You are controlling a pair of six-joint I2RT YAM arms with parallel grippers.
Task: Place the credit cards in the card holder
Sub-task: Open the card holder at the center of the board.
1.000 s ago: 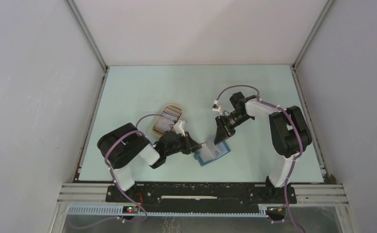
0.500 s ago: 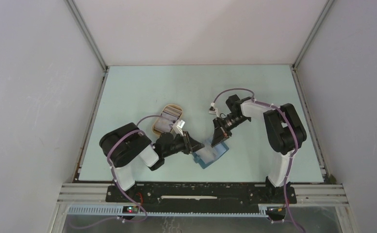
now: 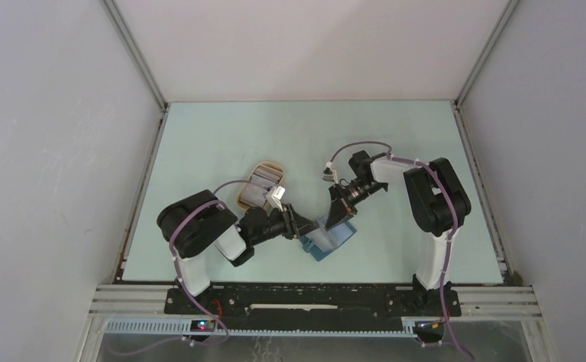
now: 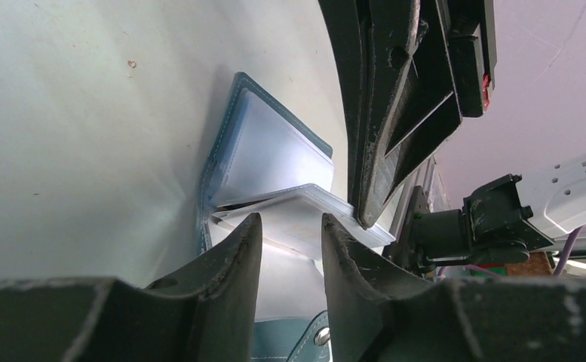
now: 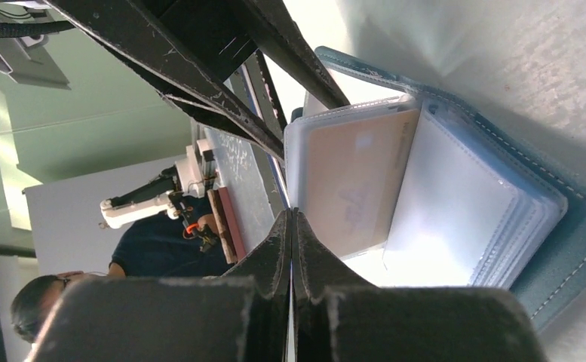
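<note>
The teal-blue card holder (image 3: 336,240) lies open on the table near the front, its clear sleeves fanned up (image 4: 274,151). A pinkish credit card (image 5: 354,181) sits inside one sleeve. My left gripper (image 3: 302,225) is at the holder's left edge, its jaws open (image 4: 291,220) with nothing between them and the sleeves just beyond the tips. My right gripper (image 3: 333,219) comes down from behind onto the sleeve stack. Its jaws are shut (image 5: 293,215), with a thin pale sleeve edge showing between the pads. More credit cards (image 3: 264,179) lie in the tan tray.
The tan oval tray (image 3: 242,202) stands just behind my left arm. The teal cover (image 5: 569,249) of the holder lies flat on the pale green table (image 3: 222,136). White walls close in the left, the right and the back.
My left gripper has opened from shut. My right gripper has closed and shifted slightly at the holder's sleeves. The left gripper has risen slightly.
</note>
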